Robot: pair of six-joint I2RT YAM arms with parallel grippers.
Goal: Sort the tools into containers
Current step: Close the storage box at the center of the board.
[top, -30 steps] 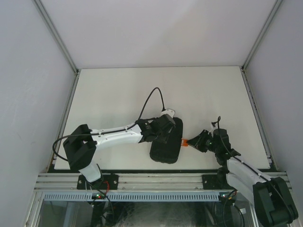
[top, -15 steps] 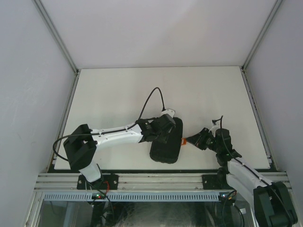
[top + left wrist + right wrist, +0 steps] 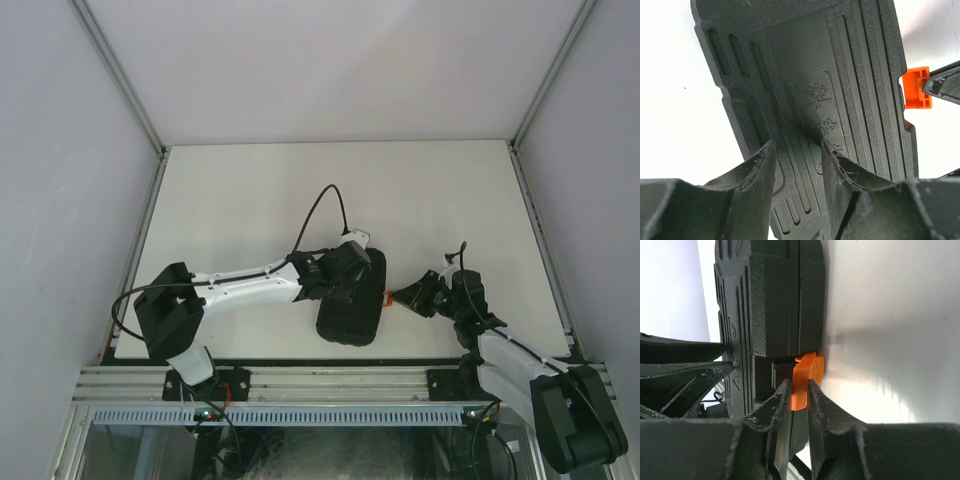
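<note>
Seems nearly finished: pinching orange latch (image 3: 807, 367) at 3 o'clock of shut case (image 3: 350, 305) with right tool (image 3: 797, 386), spread left tool (image 3: 797, 146) poised over it

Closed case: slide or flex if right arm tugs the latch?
Probably rigid: the case is thick ribbed plastic. Likely slides on the smooth table unless the left gripper bears down. The latch, pinched by the right gripper, looks small.

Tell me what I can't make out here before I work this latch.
Tools: none in any view; the shut case hides its inside.
Latch: right wrist view, the right gripper pinching it covers its lower part; top view, too small.
Left gripper: open over the case; left wrist view doesn't show whether it touches.
</note>
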